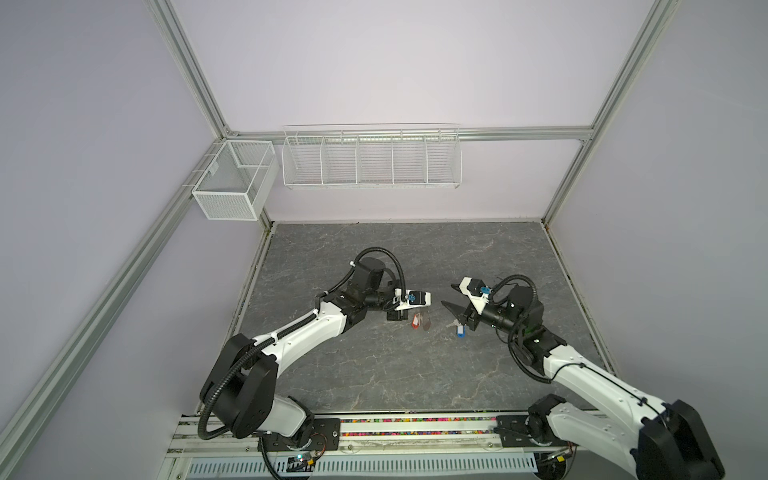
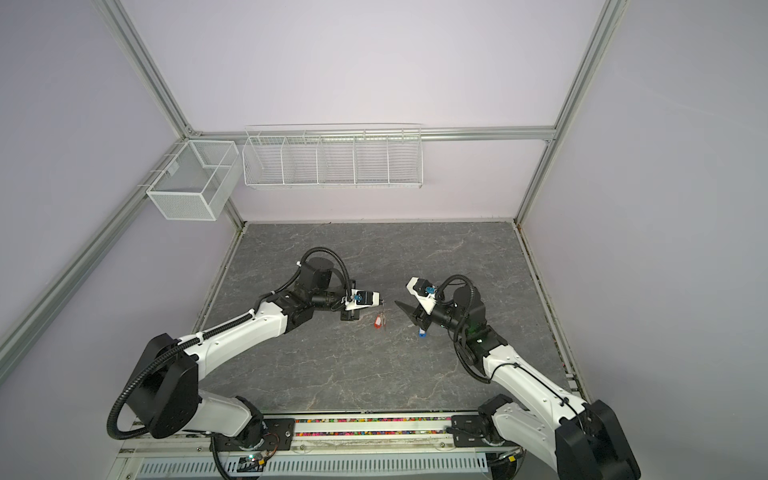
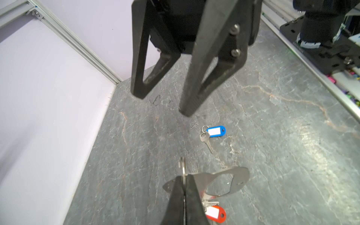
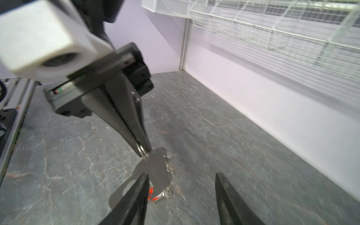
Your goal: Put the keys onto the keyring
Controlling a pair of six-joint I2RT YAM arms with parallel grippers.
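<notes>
keyring: at left claw tip, above tabletop.
hung key: just below keyring.
loose key: on tabletop, right of keyring, apart.
right claw: right of keyring, apart.

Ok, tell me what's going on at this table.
The left gripper is shut on a ring at the edge of the keyring, holding it up over the table. The red-tagged key is under the keyring, apparently hanging from it. The right gripper is open and raised near the blue-tagged key, which lies loose on the table.
</notes>
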